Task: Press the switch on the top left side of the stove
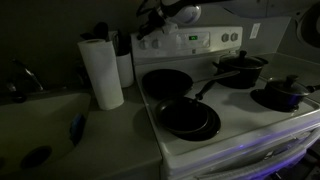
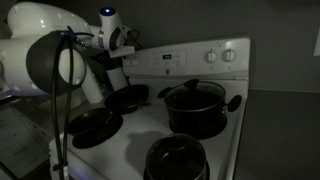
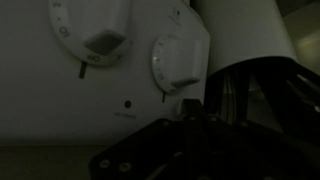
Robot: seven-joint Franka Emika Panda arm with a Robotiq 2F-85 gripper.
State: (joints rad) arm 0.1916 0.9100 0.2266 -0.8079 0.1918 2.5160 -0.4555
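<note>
Dark and low in the wrist view: the gripper, right up against the white back control panel of the stove. The jaws are shut. Cannot tell whether anything touches the panel.

Just above the gripper in that view, the centre knob, white and round, and up and to the left of it the upper-left knob. To the right, a pale rounded shape, too blurred to name.

In both exterior views, the gripper at the far end of the raised panel from the two round knobs, with the small green display between. Behind it, the white arm, bulky, with a blue light on top.

Below, the stove, wide and white, against the wall. On its burners, a dark skillet at the front, a lidded pot at the back and a smaller pot near the front edge.

Beside the stove on the counter, an upright paper towel roll; farther out, a sink.
</note>
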